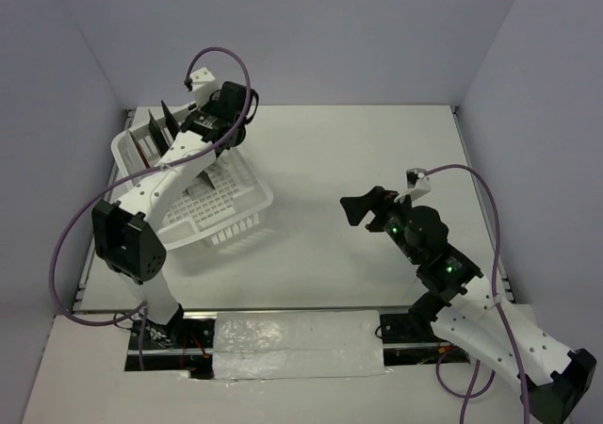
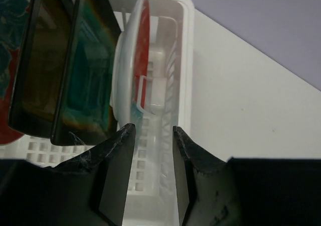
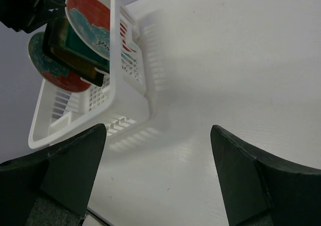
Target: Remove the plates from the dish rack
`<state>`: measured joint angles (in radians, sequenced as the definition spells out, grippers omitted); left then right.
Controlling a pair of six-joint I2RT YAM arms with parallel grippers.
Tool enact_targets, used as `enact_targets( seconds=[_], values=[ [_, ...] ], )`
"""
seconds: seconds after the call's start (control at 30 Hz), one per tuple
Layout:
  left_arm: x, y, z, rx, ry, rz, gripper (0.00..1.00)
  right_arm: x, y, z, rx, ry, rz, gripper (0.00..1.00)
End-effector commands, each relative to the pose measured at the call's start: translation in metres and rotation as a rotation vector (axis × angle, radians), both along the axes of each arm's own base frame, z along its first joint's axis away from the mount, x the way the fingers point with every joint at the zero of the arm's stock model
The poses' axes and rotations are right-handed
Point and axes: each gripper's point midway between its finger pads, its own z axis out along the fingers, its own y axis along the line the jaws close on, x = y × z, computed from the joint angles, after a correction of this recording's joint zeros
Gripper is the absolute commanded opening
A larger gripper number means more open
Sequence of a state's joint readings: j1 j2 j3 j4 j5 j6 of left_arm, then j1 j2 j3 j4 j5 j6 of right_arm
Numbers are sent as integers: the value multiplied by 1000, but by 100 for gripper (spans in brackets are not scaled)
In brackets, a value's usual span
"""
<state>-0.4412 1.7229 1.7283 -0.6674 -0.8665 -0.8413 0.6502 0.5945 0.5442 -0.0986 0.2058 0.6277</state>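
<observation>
The white dish rack [image 1: 237, 224] sits at the table's left. Plates stand upright at its far end. In the left wrist view I see an amber-centred square plate [image 2: 37, 70], a teal-centred square plate [image 2: 88, 75] and a round red plate [image 2: 131, 60] with a white back. Another red-and-teal round plate [image 2: 9, 45] shows at the far left. My left gripper [image 2: 150, 135] is open and empty, its tips just below the round plate's rim, over the rack's wall [image 2: 185, 45]. My right gripper [image 3: 158, 129] is wide open and empty over the bare table, apart from the rack [image 3: 118, 103].
The left arm [image 1: 160, 184] stretches across the rack. The white table [image 1: 377, 151] lies between the rack and my right gripper [image 1: 363, 207]. Grey walls close in the back and sides. A white padded strip [image 1: 297, 344] runs along the near edge between the arm bases.
</observation>
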Motion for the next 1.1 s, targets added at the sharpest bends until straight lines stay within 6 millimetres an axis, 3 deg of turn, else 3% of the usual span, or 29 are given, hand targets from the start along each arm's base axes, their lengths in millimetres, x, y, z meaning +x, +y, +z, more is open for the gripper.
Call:
enact_targets(
  seconds=[0.0, 0.27, 0.57, 0.8, 1.0, 1.07],
  values=[
    [3, 20, 21, 2, -45, 56, 48, 0, 1, 25, 24, -55, 4, 92],
    [6, 37, 14, 47, -50, 98, 47, -4, 5, 28, 34, -55, 35, 92],
    [25, 51, -34, 49, 50, 125, 46, -4, 3, 28, 30, -60, 27, 92],
    [38, 51, -58, 37, 81, 119, 45, -4, 6, 28, 31, -59, 42, 92],
    [43, 54, -66, 56, 98, 129, 33, -5, 7, 29, 33, -60, 49, 92],
    [43, 54, -64, 60, 94, 128, 21, -5, 7, 29, 32, -59, 51, 92]
  ],
)
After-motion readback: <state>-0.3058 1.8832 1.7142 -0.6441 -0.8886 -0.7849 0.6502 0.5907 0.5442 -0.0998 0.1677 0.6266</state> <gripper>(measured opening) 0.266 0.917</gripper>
